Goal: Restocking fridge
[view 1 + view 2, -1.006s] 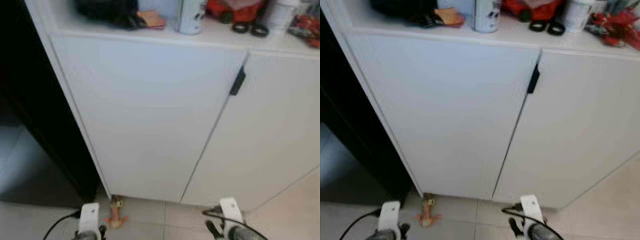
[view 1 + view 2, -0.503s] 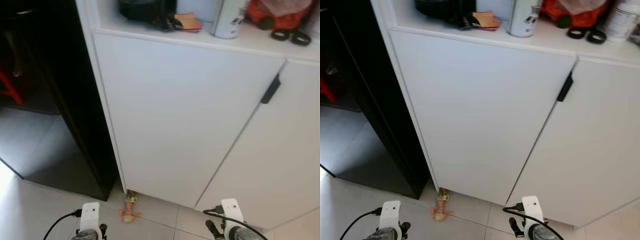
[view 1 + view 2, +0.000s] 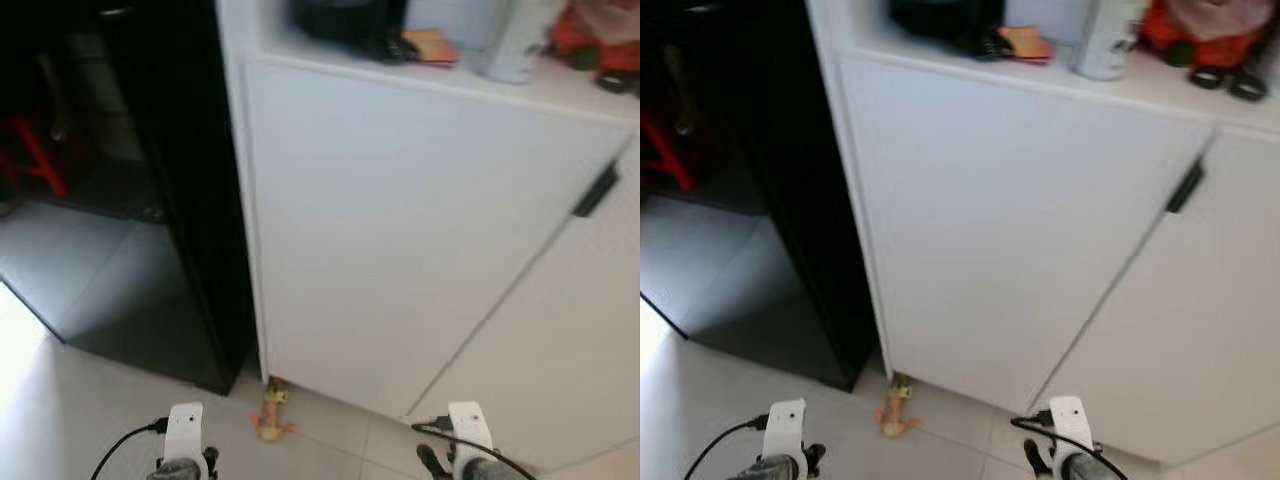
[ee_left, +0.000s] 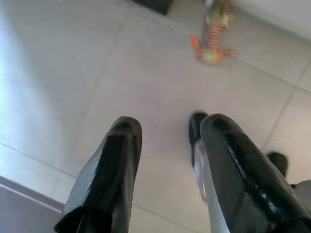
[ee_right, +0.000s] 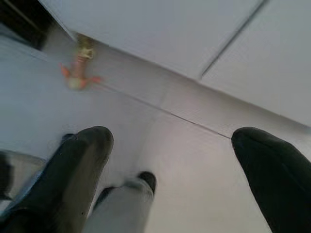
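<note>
White cabinet stands ahead beside a black fridge; left tool and right tool hang low, fingers spread, holding nothing, over floor tiles.

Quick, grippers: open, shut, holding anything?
Left gripper: open, empty, hanging over the floor.
Right gripper: open, empty, hanging over the floor near the cabinet.

A white cabinet with two doors stands beside a black unit. A black handle sits on the right door. On top are a can, a black object and red items. A small orange toy lies on the tiled floor at the cabinet's foot. Both wrists show at the bottom edge.
</note>
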Controlling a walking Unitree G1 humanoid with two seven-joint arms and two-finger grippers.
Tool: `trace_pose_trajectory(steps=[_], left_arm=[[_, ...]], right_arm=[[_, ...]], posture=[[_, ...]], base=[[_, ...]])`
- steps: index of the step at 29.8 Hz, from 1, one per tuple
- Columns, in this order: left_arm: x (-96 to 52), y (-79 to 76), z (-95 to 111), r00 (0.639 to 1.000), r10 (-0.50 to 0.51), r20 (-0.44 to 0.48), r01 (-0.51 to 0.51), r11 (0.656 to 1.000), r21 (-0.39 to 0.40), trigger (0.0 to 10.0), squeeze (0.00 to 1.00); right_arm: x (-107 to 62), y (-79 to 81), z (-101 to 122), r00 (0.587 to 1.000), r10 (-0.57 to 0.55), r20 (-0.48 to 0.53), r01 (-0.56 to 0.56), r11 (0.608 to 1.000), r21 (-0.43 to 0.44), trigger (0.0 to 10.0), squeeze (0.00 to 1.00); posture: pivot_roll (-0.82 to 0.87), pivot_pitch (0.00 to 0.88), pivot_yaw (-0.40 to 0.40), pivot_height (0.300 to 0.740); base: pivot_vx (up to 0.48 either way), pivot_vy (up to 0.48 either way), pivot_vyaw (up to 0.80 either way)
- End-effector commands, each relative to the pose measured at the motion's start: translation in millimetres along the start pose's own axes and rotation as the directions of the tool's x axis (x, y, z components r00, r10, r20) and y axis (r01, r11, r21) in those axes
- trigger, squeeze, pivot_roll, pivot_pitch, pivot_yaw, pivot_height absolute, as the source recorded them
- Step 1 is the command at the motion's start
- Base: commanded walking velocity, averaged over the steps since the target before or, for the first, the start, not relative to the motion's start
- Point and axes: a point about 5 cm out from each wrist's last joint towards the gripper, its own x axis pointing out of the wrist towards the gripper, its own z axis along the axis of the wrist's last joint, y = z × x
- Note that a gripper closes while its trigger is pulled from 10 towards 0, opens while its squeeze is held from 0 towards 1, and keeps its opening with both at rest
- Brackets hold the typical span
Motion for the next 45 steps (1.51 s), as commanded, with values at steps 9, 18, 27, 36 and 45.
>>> trace_pose_trajectory(steps=[9,18,27,36,45], left_arm=[[-0.5,-4.1,-6.7,1.000,-0.017,-0.022,0.017,1.000,0.005,10.0,0.00],[-0.5,-4.9,-6.2,1.000,-0.018,-0.022,0.018,1.000,-0.005,10.0,0.00],[-0.4,-4.9,-6.1,1.000,-0.019,-0.023,0.019,1.000,-0.009,10.0,0.00],[-0.4,-5.1,-5.7,0.999,-0.023,-0.023,0.023,1.000,-0.005,10.0,0.00],[-0.4,-5.4,-5.9,0.999,-0.023,-0.026,0.023,1.000,-0.006,10.0,0.00]], right_arm=[[-2.1,-7.0,-6.6,0.999,-0.032,-0.019,0.032,0.999,0.012,10.0,0.00],[-2.2,-8.0,-7.6,0.998,-0.047,-0.034,0.048,0.998,0.035,10.0,0.00],[-2.0,-7.6,-7.2,0.998,-0.050,-0.034,0.051,0.998,0.040,10.0,0.00],[-1.9,-7.3,-5.1,0.999,-0.042,-0.011,0.042,0.999,0.030,10.0,0.00],[-2.1,-7.4,-3.6,1.000,-0.023,-0.004,0.023,1.000,0.009,10.0,0.00]], posture=[[-0.14,0.000,-0.037,0.740],[-0.13,0.000,-0.038,0.740],[-0.13,0.000,-0.035,0.740],[-0.13,0.000,-0.035,0.740],[-0.13,0.001,-0.041,0.740]], base=[[0.000,0.476,0.00],[0.000,0.476,-0.34],[0.000,0.476,-0.53],[0.000,0.476,0.00],[0.000,0.476,0.53]])
